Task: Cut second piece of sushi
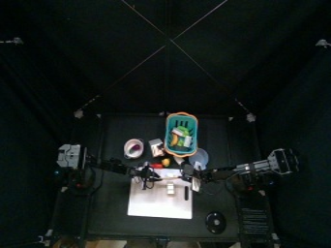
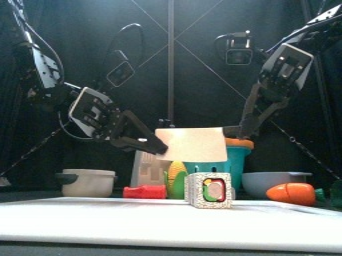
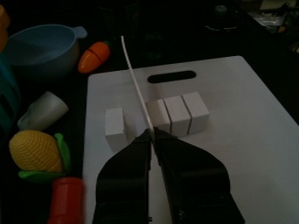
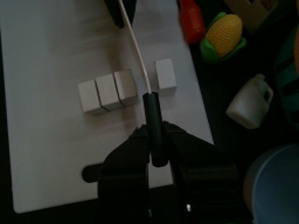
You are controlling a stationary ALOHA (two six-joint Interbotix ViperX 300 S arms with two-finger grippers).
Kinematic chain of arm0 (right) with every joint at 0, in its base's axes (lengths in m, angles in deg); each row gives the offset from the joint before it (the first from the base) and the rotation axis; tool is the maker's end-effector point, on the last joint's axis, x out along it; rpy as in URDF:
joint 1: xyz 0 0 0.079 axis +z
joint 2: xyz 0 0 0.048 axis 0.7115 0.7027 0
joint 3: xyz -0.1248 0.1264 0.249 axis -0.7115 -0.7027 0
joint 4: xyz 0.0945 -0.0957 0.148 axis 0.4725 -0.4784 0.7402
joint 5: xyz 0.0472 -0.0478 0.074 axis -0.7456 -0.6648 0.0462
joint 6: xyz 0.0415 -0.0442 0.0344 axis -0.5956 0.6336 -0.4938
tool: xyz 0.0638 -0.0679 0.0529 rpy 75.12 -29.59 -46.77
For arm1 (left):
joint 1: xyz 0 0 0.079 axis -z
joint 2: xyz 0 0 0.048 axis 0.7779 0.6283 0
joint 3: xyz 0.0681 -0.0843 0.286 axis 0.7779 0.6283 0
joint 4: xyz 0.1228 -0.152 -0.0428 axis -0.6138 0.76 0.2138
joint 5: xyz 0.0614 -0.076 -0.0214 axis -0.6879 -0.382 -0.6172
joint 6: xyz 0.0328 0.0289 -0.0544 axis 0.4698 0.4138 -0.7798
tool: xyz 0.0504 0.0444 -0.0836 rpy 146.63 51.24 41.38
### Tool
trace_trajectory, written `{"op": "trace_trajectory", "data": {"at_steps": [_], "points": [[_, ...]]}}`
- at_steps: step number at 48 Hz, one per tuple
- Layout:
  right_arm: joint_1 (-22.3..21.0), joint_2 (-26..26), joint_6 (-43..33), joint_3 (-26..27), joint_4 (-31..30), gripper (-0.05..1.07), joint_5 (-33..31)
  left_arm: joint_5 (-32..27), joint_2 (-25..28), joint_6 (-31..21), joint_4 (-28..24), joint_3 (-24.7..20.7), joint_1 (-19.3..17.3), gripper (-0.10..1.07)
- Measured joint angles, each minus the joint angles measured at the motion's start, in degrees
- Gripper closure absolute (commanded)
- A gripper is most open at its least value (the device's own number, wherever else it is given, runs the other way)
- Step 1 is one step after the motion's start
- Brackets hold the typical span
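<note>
- Black table [image 1: 104,131] in the middle of the dark pen, with an arm reaching in from each side.
- White board [image 3: 239,101] lying flat on the table near its front edge.
- Green basket [image 1: 181,134] behind the board, well apart from it.
- Blue bowl [image 3: 47,48] off the board's far corner, with an orange toy [image 3: 96,57] just beside it.
- Yellow corn [image 3: 41,150] and a white jug [image 3: 45,109] off the board's side.
- Right gripper [image 4: 153,131] over the board, squeezed tight around the black handle of the knife [image 4: 138,57].
- Left gripper [image 3: 152,140] low over the board at the thin blade's other end; cannot tell how wide it is or if it grips the blade.
- Sushi [image 3: 176,114] in the board's middle, three bits touching in a row, with the blade lined up along its end.
- One cut piece [image 3: 114,122] on the other side of the blade, apart from the row.
</note>
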State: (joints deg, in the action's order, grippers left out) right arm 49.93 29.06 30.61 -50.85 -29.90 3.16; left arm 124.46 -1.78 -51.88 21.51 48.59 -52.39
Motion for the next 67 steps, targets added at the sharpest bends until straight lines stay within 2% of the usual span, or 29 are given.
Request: {"op": "trace_trajectory", "data": {"at_steps": [12,35,67], "points": [[2.7,-0.1,0.0,-0.9,0.6,0.7,0.4,0.3,-0.1,0.0,-0.2,-0.1,2.4,0.49],[2.8,2.4,0.0,-1.5,2.5,0.7,0.6,0.5,3.8,-0.2,1.9,-1.1,4.4,0.49],[3.3,4.6,-0.1,-1.5,3.3,0.7,1.2,0.7,5.9,-0.1,4.0,-1.3,4.7,0.49]]}}
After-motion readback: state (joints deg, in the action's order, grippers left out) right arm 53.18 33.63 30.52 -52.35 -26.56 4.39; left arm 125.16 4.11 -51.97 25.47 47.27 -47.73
